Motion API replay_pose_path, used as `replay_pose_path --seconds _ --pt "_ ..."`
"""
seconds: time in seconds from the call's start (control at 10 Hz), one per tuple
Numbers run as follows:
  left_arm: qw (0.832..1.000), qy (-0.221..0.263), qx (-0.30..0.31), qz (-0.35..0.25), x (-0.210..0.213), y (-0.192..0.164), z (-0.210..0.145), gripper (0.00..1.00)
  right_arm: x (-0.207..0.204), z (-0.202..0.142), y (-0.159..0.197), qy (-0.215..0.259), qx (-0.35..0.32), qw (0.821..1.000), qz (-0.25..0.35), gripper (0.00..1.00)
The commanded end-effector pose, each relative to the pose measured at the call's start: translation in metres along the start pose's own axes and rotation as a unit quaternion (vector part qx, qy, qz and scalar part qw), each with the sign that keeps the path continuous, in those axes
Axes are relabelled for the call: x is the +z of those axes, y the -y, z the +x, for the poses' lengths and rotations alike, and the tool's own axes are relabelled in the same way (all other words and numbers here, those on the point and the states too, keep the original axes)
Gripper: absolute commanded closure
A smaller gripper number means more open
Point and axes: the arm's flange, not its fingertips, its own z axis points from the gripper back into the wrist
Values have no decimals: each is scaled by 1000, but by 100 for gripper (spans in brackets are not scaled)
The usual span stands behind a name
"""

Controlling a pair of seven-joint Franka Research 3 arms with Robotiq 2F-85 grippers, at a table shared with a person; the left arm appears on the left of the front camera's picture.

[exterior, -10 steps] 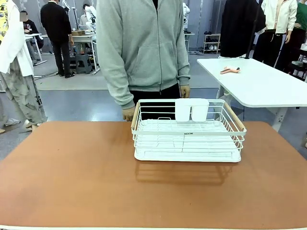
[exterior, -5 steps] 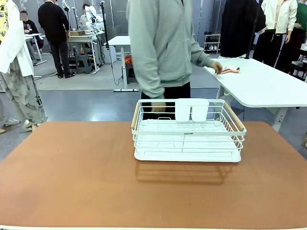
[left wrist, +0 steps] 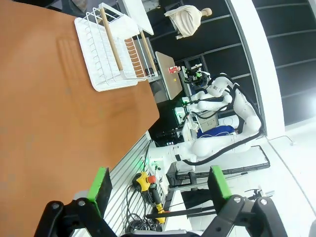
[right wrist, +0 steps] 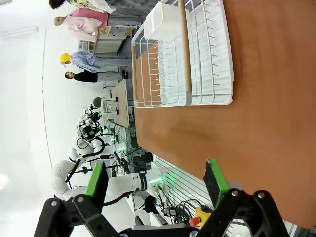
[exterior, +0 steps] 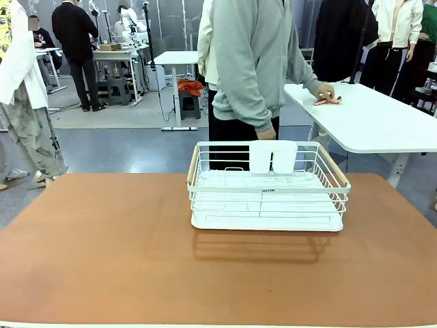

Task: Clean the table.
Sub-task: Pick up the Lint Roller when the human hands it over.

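Front: the terracotta counter (exterior: 102,260) carries a rack (exterior: 266,188). The person's hand (exterior: 323,90) rests on a pink thing (exterior: 330,100) on the white counter (exterior: 382,123), probably fetching a wiper.

Left wrist: the left pincer (left wrist: 159,183) is apart and empty.

Right wrist: the right pincer (right wrist: 155,178) is likewise. Wiping probably comes next.

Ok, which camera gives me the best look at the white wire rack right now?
The front view: the whole white wire rack stands upright on the table, with nothing in front of it. The left wrist view shows it small and sideways. The right wrist view shows it larger but sideways, cut off by the picture's top edge.
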Motion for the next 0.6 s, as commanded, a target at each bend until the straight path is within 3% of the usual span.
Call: replay_pose_path --seconds 0.0,0.5 --pt "1000 -1 -5 -2 2 4 -3 0 1 -2 -3 -3 4 1000 1 0" --pt "1000 -1 -5 -2 2 4 -3 0 1 -2 -3 -3 4 1000 1 0"
